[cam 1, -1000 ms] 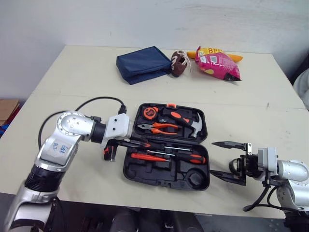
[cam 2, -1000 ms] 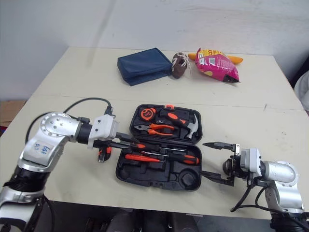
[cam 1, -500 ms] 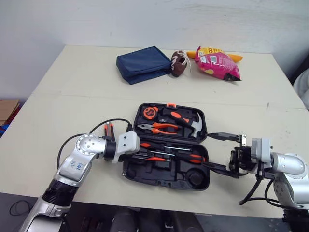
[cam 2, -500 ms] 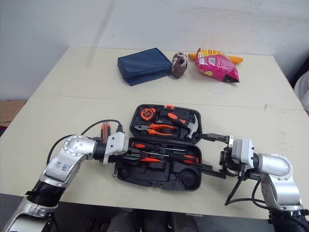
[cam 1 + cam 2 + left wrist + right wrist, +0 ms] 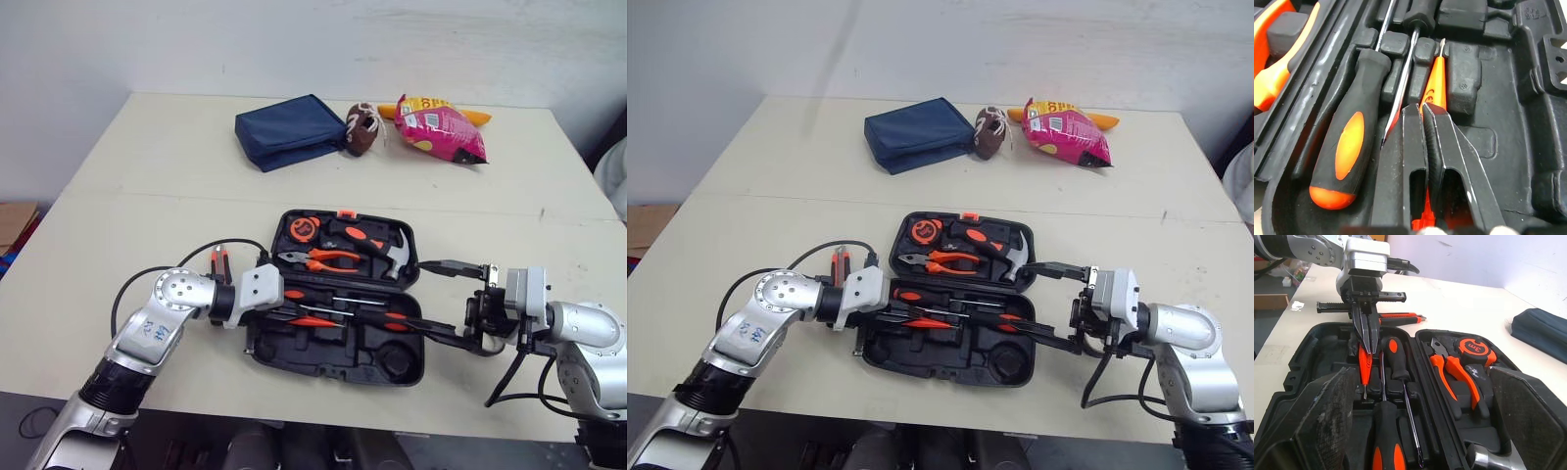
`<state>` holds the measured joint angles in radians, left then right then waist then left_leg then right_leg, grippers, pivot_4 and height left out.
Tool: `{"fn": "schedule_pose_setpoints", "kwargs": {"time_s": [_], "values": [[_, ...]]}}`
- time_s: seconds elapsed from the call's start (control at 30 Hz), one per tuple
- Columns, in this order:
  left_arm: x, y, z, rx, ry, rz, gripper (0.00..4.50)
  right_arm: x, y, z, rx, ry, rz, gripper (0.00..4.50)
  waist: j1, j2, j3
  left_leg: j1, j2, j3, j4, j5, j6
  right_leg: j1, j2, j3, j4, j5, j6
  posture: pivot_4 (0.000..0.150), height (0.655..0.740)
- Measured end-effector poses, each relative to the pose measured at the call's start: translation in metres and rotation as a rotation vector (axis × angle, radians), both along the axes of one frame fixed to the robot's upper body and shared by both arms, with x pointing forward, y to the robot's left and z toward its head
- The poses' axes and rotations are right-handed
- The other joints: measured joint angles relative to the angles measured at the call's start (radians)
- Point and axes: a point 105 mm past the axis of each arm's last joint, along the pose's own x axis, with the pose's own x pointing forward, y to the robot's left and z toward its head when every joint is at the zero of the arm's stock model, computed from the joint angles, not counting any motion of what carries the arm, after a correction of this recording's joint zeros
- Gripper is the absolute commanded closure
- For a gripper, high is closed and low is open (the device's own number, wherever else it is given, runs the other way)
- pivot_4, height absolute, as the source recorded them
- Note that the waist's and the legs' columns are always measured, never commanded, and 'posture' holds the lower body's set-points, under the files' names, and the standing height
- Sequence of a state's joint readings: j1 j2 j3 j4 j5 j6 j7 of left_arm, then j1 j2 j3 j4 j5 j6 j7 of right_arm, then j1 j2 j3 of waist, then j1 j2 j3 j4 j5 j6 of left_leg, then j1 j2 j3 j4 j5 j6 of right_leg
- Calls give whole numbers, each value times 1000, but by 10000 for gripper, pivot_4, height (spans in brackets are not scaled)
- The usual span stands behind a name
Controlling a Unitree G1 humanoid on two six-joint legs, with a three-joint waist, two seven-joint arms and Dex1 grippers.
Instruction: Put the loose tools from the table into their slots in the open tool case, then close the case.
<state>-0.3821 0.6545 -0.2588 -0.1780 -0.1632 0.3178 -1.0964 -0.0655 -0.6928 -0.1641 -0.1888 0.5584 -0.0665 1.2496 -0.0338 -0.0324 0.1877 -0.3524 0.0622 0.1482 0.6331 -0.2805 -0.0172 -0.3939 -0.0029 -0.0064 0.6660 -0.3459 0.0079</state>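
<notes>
The open black tool case (image 5: 265, 343) lies near the table's front edge. Its lid half holds a tape measure (image 5: 306, 227), pliers (image 5: 319, 258) and a hammer (image 5: 380, 247). Two black-and-orange screwdrivers (image 5: 338, 302) lie in the base half. My left gripper (image 5: 291, 315) reaches into the base from the left, shut just over a slim orange screwdriver (image 5: 1433, 81) that lies along a slot beside a larger screwdriver (image 5: 1347, 147). My right gripper (image 5: 423, 299) is open, its fingers straddling the case's right edge. An orange utility knife (image 5: 217, 262) lies on the table left of the case.
At the back of the table lie a blue pouch (image 5: 289, 130), a brown ball-shaped toy (image 5: 364, 127) and a pink snack bag (image 5: 441, 127). A black cable (image 5: 211, 247) loops over my left forearm. The table's front edge runs close under the case.
Over the last second my left gripper came down over the orange screwdriver in the base half. My right gripper moved left to the case's right edge.
</notes>
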Motion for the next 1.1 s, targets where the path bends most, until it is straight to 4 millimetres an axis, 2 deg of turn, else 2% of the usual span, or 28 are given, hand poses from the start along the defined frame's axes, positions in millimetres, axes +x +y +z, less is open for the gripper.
{"fn": "schedule_pose_setpoints", "kwargs": {"time_s": [0.13,0.33,0.43,0.5,0.6,0.67,0.73,0.8,0.87,0.97,1.03,1.1], "values": [[-3,0,-5,66,-64,-51,44134,0,-5,-7,-6,14,-4,0,2,0,-1,1,0,0,-1,0,0,1,0,0,-2,0,0,1500,7400],[-2,0,-7,61,-90,-65,44134,0,-7,-9,-10,1,-8,0,1,2,-3,1,0,0,-1,0,1,1,0,0,-2,0,0,1500,7400],[1,-1,-4,19,-90,-34,44134,0,-9,-11,-9,4,-15,0,2,2,-3,1,0,0,-1,-1,1,1,0,0,-2,0,1,1500,7400],[3,0,-2,-79,-58,5,44134,1,-13,-13,-10,0,-22,0,0,2,-3,0,0,0,-1,0,1,0,0,0,-2,0,1,1500,7400],[3,19,21,-245,-77,70,44134,1,-34,-19,-19,10,-82,0,0,0,-1,-2,0,0,-1,0,1,-1,0,-1,-2,0,1,1500,7400],[4,35,42,-293,-129,101,39119,2,-45,-19,-28,5,-111,0,0,0,-1,-1,0,0,-1,0,1,-1,0,-1,-2,0,1,1500,7400],[1,65,56,-296,-149,182,32741,-2,-64,-22,-54,8,-163,0,-4,0,-1,-1,0,0,-3,0,0,-1,0,-1,-3,0,1,1500,7400],[-1,120,63,-247,-176,371,23509,-10,-99,-28,-77,28,-290,0,-8,0,-1,0,0,0,-4,-1,0,-1,0,-1,-5,0,0,1500,7400],[-7,162,64,-220,-189,529,14161,-16,-119,-31,-82,22,-372,0,-15,0,-1,0,0,0,-4,-1,1,-1,-1,-1,-6,0,0,1500,7400],[-22,203,54,-209,-174,690,276,-21,-138,-35,-99,3,-448,0,-23,0,-1,0,0,1,-4,-5,7,0,-3,-2,-6,0,0,1500,7400],[-36,239,44,-179,-153,834,80,-29,-158,-39,-113,0,-533,0,-25,-2,0,0,0,1,-4,-5,7,0,-3,-2,-6,0,0,1500,7400],[-54,290,39,-169,-153,1048,80,-38,-191,-42,-105,-11,-685,0,-25,-3,0,0,0,1,-4,-5,6,-1,-3,-3,-6,0,-2,1500,7400]]}}
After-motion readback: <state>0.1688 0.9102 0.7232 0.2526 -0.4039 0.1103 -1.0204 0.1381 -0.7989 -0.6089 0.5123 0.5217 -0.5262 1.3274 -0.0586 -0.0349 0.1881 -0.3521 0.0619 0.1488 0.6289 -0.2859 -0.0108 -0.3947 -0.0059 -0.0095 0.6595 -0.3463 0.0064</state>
